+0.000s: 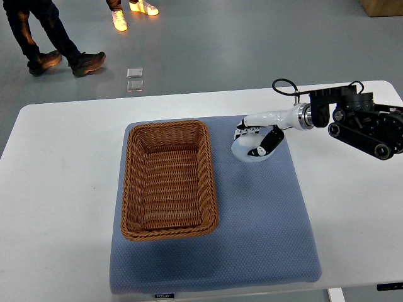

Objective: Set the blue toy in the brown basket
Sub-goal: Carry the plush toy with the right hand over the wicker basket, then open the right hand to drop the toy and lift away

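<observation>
Right hand down on mat beside basket, blue toy visible.

Fingers point(244, 133) curl downward, gripping the pale blue toy; right hand point(253, 143) rests over the blue mat point(264, 214), just right of the brown basket point(169, 179), which looks empty. The blue toy is seen, partly hidden under the palm. To do the step well: secure the grip, lift clear of the rim, move left, release low. Small label on the mat's front edge is too small to read.
</observation>
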Controlling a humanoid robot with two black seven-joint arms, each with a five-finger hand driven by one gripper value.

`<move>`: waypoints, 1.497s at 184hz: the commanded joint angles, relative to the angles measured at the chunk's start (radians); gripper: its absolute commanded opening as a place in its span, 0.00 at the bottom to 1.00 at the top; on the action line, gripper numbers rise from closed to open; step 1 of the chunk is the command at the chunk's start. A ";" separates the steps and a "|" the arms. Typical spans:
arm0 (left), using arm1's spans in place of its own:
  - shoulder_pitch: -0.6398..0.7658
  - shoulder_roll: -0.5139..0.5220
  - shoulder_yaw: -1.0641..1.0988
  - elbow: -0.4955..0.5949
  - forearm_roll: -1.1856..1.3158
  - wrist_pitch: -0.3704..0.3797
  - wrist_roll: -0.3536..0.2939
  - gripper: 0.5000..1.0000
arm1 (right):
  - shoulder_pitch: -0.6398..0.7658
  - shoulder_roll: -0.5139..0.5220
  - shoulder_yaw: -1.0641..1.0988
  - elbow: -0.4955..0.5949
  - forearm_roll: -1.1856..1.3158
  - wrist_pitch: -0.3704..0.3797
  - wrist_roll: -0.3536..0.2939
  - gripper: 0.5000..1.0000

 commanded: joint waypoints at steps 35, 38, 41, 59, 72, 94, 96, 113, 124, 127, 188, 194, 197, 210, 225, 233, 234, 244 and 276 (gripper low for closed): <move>-0.001 0.000 -0.001 0.000 -0.002 0.000 0.000 1.00 | 0.175 0.100 0.017 0.006 0.030 -0.006 0.006 0.13; 0.001 0.000 -0.001 0.000 -0.002 0.000 0.000 1.00 | 0.183 0.118 0.017 0.006 0.030 -0.006 0.006 0.13; -0.001 0.000 -0.001 0.000 -0.002 0.000 0.000 1.00 | 0.186 0.128 0.017 0.006 0.030 -0.006 0.006 0.13; 0.001 0.000 -0.001 0.002 -0.002 0.000 0.000 1.00 | 0.205 0.207 0.003 0.000 0.029 -0.008 0.006 0.14; 0.001 0.000 -0.003 0.002 -0.002 0.000 0.000 1.00 | 0.203 0.272 -0.005 -0.012 0.029 -0.008 0.011 0.15; 0.001 0.000 -0.003 0.002 -0.002 0.000 0.000 1.00 | 0.197 0.361 -0.046 -0.070 0.027 -0.015 0.020 0.17; 0.001 0.000 -0.003 0.002 -0.002 0.000 0.000 1.00 | 0.195 0.366 -0.049 -0.080 0.027 -0.017 0.022 0.17; 0.001 0.000 -0.003 0.002 -0.002 0.000 0.000 1.00 | 0.189 0.384 -0.058 -0.116 0.027 -0.029 0.025 0.23; 0.001 0.000 -0.003 0.000 -0.002 0.000 0.000 1.00 | 0.183 0.384 -0.062 -0.118 0.027 -0.028 0.025 0.32; 0.001 0.000 -0.003 0.000 -0.002 0.000 0.000 1.00 | 0.178 0.384 -0.063 -0.118 0.027 -0.028 0.025 0.36; -0.003 0.000 0.000 0.000 -0.002 0.000 0.000 1.00 | 0.125 0.384 -0.046 -0.119 0.038 -0.029 0.015 0.84; -0.003 0.000 0.000 0.000 -0.002 0.000 0.000 1.00 | 0.122 0.384 -0.043 -0.119 0.044 -0.031 0.014 0.84; -0.003 0.000 0.000 0.000 -0.002 0.000 0.000 1.00 | 0.120 0.384 -0.039 -0.121 0.052 -0.034 0.014 0.84; -0.004 0.000 0.000 0.000 -0.002 0.000 0.000 1.00 | 0.117 0.382 -0.011 -0.126 0.080 -0.049 0.012 0.84; -0.004 0.000 0.000 0.000 -0.003 0.000 0.000 1.00 | 0.106 0.378 0.046 -0.142 0.121 -0.074 0.005 0.83; -0.004 0.000 0.000 0.000 -0.003 0.000 0.000 1.00 | 0.091 0.364 0.083 -0.162 0.147 -0.080 -0.017 0.84; -0.004 0.000 0.000 0.000 -0.002 0.000 0.000 1.00 | 0.086 0.361 0.092 -0.167 0.152 -0.081 -0.023 0.84; -0.004 0.000 0.000 0.000 -0.003 0.000 0.000 1.00 | 0.063 0.344 0.147 -0.189 0.187 -0.086 -0.054 0.83; -0.004 0.000 0.000 0.000 -0.002 0.000 0.000 1.00 | -0.030 0.316 0.339 -0.225 0.311 -0.135 -0.127 0.83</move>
